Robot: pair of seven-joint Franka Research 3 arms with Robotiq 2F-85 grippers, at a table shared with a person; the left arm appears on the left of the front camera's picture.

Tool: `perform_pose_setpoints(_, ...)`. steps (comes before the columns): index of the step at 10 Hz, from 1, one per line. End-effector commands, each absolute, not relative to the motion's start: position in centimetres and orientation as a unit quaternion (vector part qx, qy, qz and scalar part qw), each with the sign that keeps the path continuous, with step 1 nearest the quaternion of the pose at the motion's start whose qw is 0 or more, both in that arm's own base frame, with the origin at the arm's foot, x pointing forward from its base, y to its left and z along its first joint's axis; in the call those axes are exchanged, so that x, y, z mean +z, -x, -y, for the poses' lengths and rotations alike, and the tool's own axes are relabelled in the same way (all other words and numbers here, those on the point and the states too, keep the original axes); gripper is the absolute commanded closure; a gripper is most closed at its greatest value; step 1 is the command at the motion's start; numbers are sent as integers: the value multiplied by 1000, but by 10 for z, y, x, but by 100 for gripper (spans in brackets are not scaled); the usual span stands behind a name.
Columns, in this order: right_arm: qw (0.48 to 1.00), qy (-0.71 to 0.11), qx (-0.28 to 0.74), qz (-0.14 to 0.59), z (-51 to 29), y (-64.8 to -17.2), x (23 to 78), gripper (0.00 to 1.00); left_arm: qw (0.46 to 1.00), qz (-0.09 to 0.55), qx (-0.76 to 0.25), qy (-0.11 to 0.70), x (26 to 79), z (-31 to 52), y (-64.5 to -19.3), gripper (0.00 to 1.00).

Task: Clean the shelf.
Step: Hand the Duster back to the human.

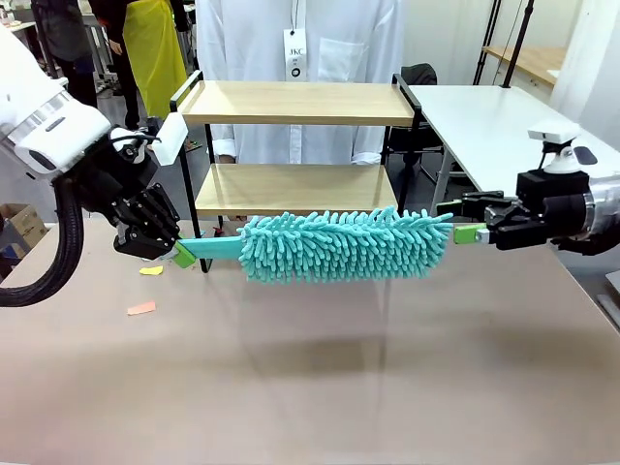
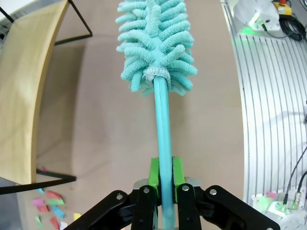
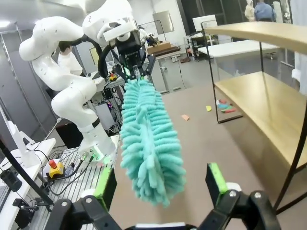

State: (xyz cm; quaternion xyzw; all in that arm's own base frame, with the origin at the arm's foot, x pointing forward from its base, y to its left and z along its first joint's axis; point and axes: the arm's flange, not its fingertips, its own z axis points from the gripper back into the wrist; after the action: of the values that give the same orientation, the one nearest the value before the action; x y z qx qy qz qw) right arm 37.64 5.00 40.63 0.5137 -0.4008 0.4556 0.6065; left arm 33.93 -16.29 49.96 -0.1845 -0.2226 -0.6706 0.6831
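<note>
The shelf, two light wooden boards in a thin black frame, stands at the far middle of the table; it is also seen in the left wrist view and the right wrist view. A teal fluffy duster hangs level in front of its lower board, above the table. My left gripper is shut on the duster's teal handle. My right gripper stands open at the duster's far tip, its green pads on either side of the fluffy end and apart from it.
A person in a white coat stands behind the shelf. Coloured paper notes lie on the brown table at the left, more by the shelf's foot. A white table stands at the back right.
</note>
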Motion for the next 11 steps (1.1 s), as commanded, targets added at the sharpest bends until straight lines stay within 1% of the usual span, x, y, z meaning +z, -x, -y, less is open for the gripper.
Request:
perform_pose_setpoints(1,603,-500,467,410,-53,-369,395,0,683,229,-665,197,500,164,-339,87)
perform_pose_setpoints(4,597,-506,461,419,-73,-364,386,0,683,229,-665,197,500,164,-339,87)
perform_pose_setpoints(11,573,-541,468,400,-122,-364,378,0,683,229,-665,197,500,164,-339,87)
